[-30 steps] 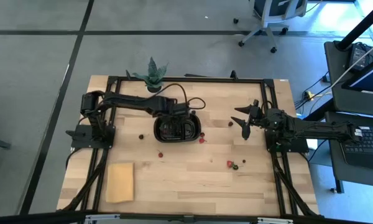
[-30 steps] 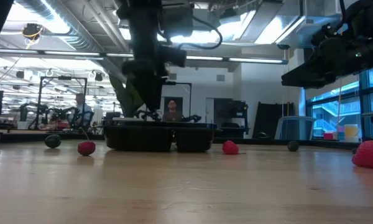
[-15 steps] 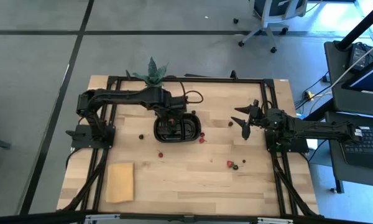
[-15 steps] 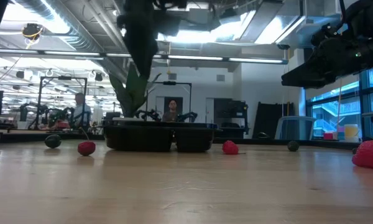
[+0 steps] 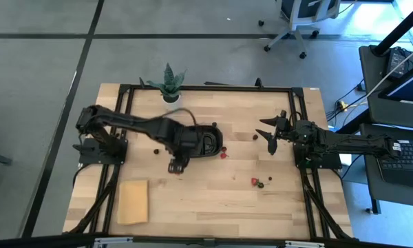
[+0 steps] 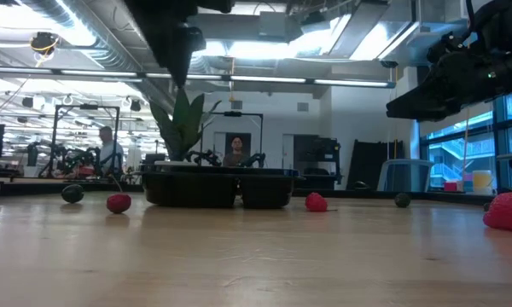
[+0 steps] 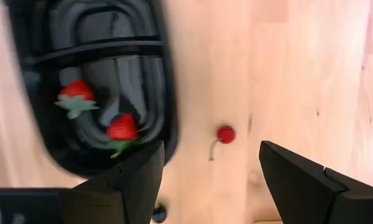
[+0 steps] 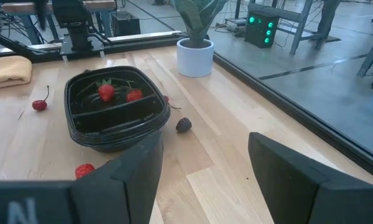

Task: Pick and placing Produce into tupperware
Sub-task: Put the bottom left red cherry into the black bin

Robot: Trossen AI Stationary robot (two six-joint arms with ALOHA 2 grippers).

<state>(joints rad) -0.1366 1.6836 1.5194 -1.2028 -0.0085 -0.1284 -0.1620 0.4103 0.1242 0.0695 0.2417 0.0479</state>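
Observation:
The black two-compartment tray (image 5: 201, 141) sits mid-table, and one compartment holds two strawberries (image 7: 121, 127). My left gripper (image 7: 211, 149) is open and hovers just near-side of the tray (image 7: 99, 74), above a red cherry (image 7: 225, 134) lying on the wood in line with the gap between its fingers. Loose produce lies around: a strawberry (image 5: 224, 153) by the tray's right end, a strawberry with green bits (image 5: 255, 181) nearer the front, and dark berries (image 5: 156, 150) (image 5: 256, 136). My right gripper (image 8: 205, 149) waits open at the table's right, raised, facing the tray (image 8: 115, 115).
A potted plant (image 5: 169, 84) stands at the far edge behind the tray. A flat tan block (image 5: 133, 201) lies near the front left corner. Bare wood stretches along the front and centre. The low view shows the cherry (image 6: 118, 203) left of the tray (image 6: 218, 188).
My left gripper has moved from above the tray toward the table's near edge and a little left, and now sits over the cherry beside the tray. The right arm has kept still.

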